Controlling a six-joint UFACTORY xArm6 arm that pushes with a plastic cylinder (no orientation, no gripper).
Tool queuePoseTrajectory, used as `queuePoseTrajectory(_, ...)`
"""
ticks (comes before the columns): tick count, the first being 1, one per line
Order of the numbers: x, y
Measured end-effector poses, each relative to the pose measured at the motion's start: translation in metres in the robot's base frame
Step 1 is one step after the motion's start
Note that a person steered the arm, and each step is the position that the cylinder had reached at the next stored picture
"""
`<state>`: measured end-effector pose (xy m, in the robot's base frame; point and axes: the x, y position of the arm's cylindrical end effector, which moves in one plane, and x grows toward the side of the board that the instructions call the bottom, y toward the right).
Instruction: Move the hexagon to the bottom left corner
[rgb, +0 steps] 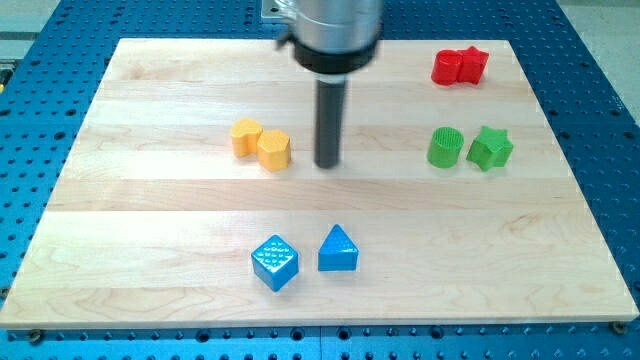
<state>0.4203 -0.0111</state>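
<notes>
A yellow hexagon block (274, 149) lies on the wooden board (150, 250), left of centre, touching a second yellow block (246, 136) on its left whose shape I cannot make out. My tip (326, 163) stands on the board just right of the hexagon, a small gap apart. The board's bottom left corner (40, 310) lies far below and to the left of the hexagon.
A blue cube (274, 262) and a blue triangle (338, 249) lie near the view's bottom centre. A green cylinder (446, 147) and a green star (490, 148) lie at the right. Two red blocks (460, 66) lie at the top right.
</notes>
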Motion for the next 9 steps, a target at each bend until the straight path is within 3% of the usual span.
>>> queuePoseTrajectory(1, -0.003, -0.03)
queuePoseTrajectory(2, 0.009, -0.113)
queuePoseTrajectory(3, 0.086, -0.165)
queuePoseTrajectory(4, 0.082, -0.138)
queuePoseTrajectory(5, 0.05, -0.165)
queuePoseTrajectory(6, 0.113, -0.18)
queuePoseTrajectory(7, 0.097, -0.156)
queuePoseTrajectory(8, 0.078, -0.205)
queuePoseTrajectory(9, 0.124, -0.196)
